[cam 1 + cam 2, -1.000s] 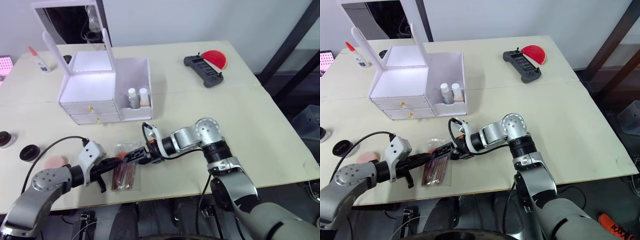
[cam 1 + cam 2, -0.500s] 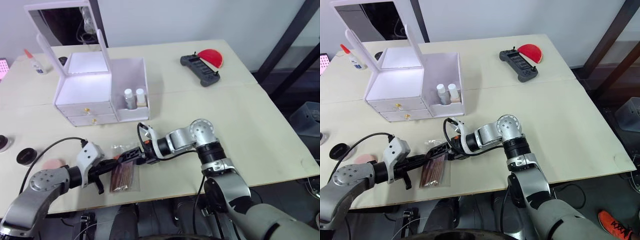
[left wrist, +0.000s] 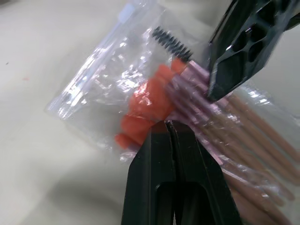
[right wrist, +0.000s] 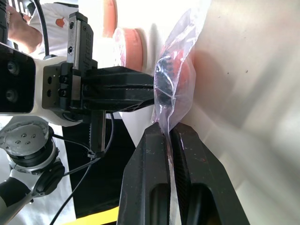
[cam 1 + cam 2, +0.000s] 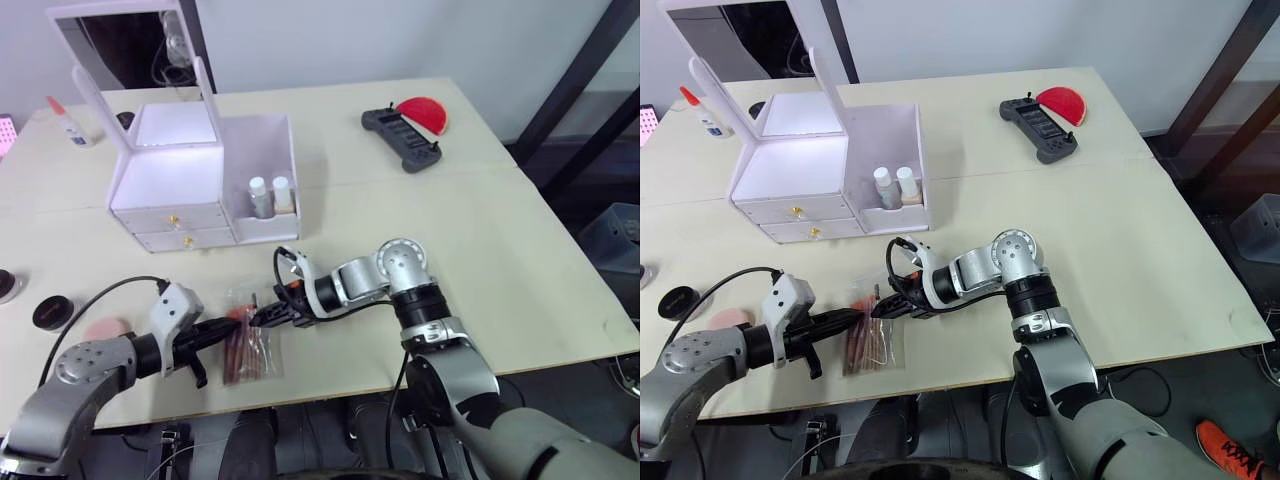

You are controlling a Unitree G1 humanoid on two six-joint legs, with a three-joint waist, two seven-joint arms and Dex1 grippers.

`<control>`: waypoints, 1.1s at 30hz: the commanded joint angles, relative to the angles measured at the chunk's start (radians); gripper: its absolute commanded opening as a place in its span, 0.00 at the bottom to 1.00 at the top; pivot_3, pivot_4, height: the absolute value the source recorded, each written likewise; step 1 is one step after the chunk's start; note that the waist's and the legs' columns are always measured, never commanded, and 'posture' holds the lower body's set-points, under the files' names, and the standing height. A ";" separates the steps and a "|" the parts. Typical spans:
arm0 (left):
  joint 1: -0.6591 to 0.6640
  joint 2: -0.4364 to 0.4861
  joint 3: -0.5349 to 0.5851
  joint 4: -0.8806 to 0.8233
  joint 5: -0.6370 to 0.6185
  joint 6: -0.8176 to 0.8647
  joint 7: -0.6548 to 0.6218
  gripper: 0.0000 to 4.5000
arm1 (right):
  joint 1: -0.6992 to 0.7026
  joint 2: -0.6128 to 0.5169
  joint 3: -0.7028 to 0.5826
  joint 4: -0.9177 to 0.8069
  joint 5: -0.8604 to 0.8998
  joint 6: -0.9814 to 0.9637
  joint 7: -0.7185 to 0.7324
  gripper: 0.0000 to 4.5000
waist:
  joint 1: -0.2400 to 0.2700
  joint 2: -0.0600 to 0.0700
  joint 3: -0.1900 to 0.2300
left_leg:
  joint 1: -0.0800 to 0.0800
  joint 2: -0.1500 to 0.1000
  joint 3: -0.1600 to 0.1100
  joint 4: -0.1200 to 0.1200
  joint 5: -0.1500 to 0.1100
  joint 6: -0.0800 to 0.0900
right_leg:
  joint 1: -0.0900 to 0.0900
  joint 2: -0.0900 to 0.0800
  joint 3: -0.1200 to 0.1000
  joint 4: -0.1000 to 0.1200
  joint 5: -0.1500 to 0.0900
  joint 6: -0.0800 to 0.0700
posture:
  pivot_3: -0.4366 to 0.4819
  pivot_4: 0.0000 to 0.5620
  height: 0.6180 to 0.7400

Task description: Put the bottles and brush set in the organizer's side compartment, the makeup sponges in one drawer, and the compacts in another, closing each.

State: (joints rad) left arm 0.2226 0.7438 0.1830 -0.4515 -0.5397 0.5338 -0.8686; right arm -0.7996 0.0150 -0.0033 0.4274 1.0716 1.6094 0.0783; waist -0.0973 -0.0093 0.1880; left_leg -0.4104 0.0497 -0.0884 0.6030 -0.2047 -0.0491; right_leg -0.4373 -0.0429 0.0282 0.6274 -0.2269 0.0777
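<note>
The brush set [image 5: 248, 345] lies in a clear plastic bag near the table's front edge, brown handles and orange tips showing through. My left gripper [image 5: 230, 326] is shut, pinching the bag's left end [image 3: 154, 101]. From the other side my right gripper [image 5: 263, 315] is shut on the bag's right side, which is raised off the table. The white organizer [image 5: 170, 180] stands at the back left with its mirror lid up and both drawers shut. Two bottles [image 5: 260, 196] stand in its side compartment. A pink makeup sponge [image 5: 105, 328] and black compacts [image 5: 50, 312] lie at the far left.
A glue bottle [image 5: 65, 120] stands behind the organizer at the left. A black controller [image 5: 403, 138] and a red half-disc [image 5: 425, 113] lie at the back right. The table's front edge runs just below the bag.
My right gripper has closed from wide open onto the bag's right side. The left gripper stays shut at the bag.
</note>
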 commanded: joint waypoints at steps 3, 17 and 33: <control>0.000 0.037 0.167 -0.046 -0.157 0.025 -0.073 0.00 | -0.004 -0.136 0.022 -0.226 0.038 0.005 0.113 0.01 | 0.006 0.001 0.001 | -0.005 -0.001 0.002 0.001 0.000 0.000 | -0.003 -0.002 -0.001 0.000 0.000 0.000 | 0.48 0.27 1.00; 0.074 -0.014 0.415 -0.116 -0.299 0.041 0.007 0.00 | -0.192 -0.424 0.067 -0.419 -0.298 -0.843 0.891 0.01 | -0.001 0.001 0.003 | -0.009 0.000 0.005 0.003 -0.001 0.001 | -0.008 -0.002 -0.001 0.000 -0.001 0.002 | 0.48 0.27 1.00; 0.110 -0.111 0.421 -0.220 -0.315 0.018 0.167 0.00 | -0.673 -0.191 0.091 0.727 -0.824 -1.835 1.069 0.01 | 0.004 0.000 0.004 | -0.010 0.000 0.007 -0.007 -0.001 0.000 | -0.009 -0.003 -0.001 -0.007 0.004 0.001 | 0.48 0.27 1.00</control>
State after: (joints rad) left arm 0.3236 0.6335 0.5729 -0.6397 -0.8404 0.5728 -0.7141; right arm -1.4348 -0.1831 0.1078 1.1219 0.2774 -0.1569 1.1453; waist -0.0934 -0.0094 0.1917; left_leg -0.4205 0.0495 -0.0814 0.5956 -0.2055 -0.0489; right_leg -0.4458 -0.0456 0.0275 0.6207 -0.2239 0.0783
